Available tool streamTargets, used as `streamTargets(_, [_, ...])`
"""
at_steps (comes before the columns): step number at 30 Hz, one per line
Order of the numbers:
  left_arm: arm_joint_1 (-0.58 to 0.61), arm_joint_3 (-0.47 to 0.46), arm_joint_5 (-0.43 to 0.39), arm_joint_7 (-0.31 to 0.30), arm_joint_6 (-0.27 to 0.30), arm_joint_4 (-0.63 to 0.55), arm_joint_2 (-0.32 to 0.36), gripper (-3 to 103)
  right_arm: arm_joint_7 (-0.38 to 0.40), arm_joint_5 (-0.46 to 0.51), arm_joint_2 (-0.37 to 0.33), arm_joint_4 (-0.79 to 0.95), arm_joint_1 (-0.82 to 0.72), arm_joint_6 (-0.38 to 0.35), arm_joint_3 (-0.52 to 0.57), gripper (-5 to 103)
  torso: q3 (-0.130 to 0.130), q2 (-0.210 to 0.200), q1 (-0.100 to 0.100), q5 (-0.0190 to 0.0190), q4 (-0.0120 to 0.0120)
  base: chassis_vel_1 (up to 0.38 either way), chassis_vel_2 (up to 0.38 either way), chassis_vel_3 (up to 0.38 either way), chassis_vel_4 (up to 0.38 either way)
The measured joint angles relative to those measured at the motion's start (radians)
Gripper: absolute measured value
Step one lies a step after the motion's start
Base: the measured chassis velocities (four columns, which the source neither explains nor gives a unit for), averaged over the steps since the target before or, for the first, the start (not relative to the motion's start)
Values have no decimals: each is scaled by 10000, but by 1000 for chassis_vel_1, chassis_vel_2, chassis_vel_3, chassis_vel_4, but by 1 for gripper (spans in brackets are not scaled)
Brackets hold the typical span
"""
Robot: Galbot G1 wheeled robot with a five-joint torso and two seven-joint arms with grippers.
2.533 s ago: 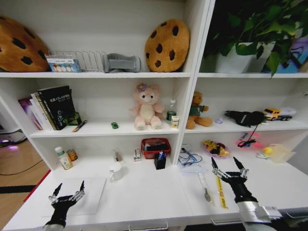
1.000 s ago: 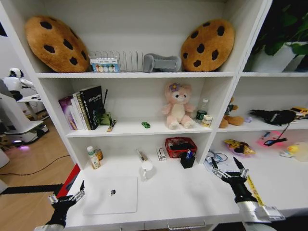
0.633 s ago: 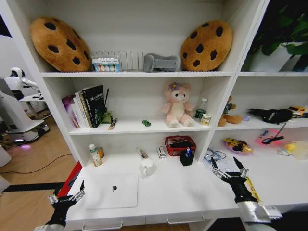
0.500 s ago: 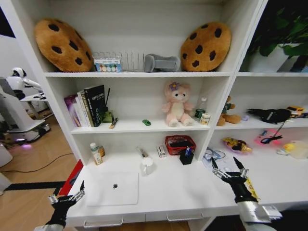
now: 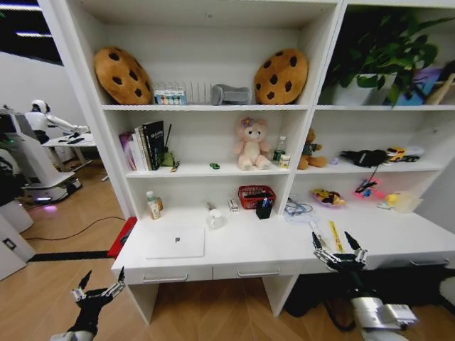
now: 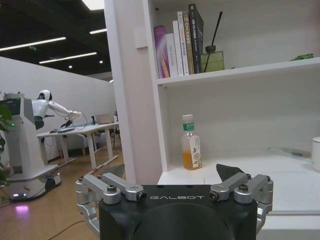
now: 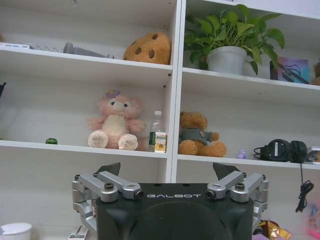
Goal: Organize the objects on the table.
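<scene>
**Both grippers wide apart, short of the desk**

The long white desk [image 5: 234, 250] stands well ahead, with open wooden floor between it and the robot. The closed silver laptop [image 5: 175, 241] lies flat near the desk's left front edge. A tiny green toy car [image 5: 214, 165] sits on the middle shelf, beside the pink plush.

The left gripper [image 5: 98, 287] hovers high over the floor, fingers spread. The right gripper [image 5: 339, 250] hangs before the desk's front edge, fingers likewise spread. Each gripper body reads "GALBOT".
</scene>
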Motion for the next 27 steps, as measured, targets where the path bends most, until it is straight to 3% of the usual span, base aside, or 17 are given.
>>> streamTargets(3, [0,-1,0,0,0,0,0,100,-2,-1,0,2,0,1,-1,100,-4,4,-5,-15,5,283,-298,-270,281])
streamTargets(4, [1,-2,0,0,0,0,0,100,-1,-1,0,1,0,1,-1,100,-3,3,-5,3,1,250,-236,-266,222])
streamTargets(10, [2,-2,0,-2,0,1,0,100,-2,-1,0,2,1,1,-1,100,-4,5,-6,-7,7,185,-179,-191,173])
streamTargets(16, [-1,-2,0,-1,0,0,0,100,-1,-1,0,1,0,0,-1,100,-2,3,-3,-6,-5,-13,-9,-36,14])
streamTargets(19, [-2,-1,0,0,0,0,1,100,-1,0,0,1,5,0,-1,100,2,-3,9,-3,4,-48,53,77,-24])
streamTargets(27, [-1,-1,0,0,0,0,0,100,-1,-1,0,1,4,1,-1,100,-1,0,3,-5,1,-4,7,10,-3])
